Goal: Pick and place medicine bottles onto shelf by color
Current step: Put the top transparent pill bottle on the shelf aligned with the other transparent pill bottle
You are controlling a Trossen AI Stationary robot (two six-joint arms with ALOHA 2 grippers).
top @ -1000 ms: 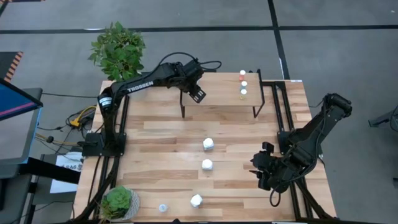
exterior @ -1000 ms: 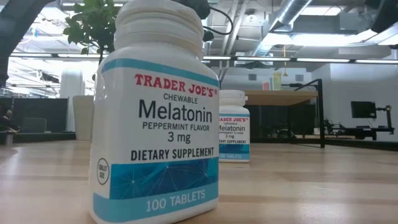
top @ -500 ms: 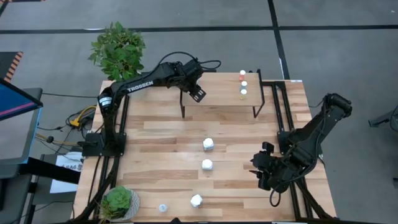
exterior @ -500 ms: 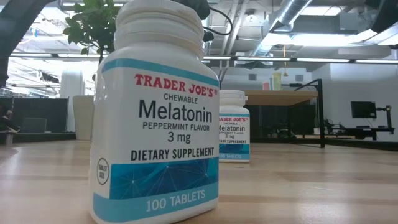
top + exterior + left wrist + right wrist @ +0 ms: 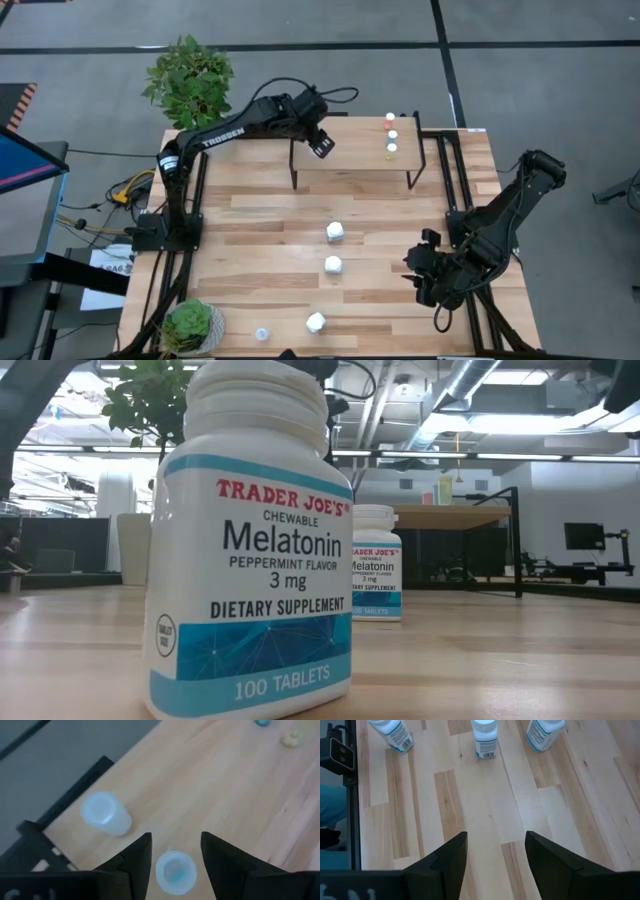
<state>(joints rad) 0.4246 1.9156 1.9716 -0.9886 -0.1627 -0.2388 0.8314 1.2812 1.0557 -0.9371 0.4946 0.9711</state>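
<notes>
My left gripper (image 5: 321,146) is open over the left end of the shelf (image 5: 355,160). In the left wrist view (image 5: 175,851) its fingers stand on either side of a small pale bluish bottle (image 5: 175,872), which stands upright on the shelf board; a thin gap shows on each side. A second pale bluish bottle (image 5: 105,814) stands beside it. Three small capped bottles (image 5: 391,134) stand on the shelf's right end. Three white bottles (image 5: 333,265) stand on the table. My right gripper (image 5: 415,275) is open and empty at the table's right.
A tiny bottle (image 5: 262,333) stands near the table's near edge, next to a small potted plant (image 5: 190,325). A bigger plant (image 5: 190,80) stands beyond the far left corner. The low view is largely filled by one white bottle (image 5: 250,540).
My left gripper has moved a little toward the table's far edge over the shelf's left end. Nothing else has moved.
</notes>
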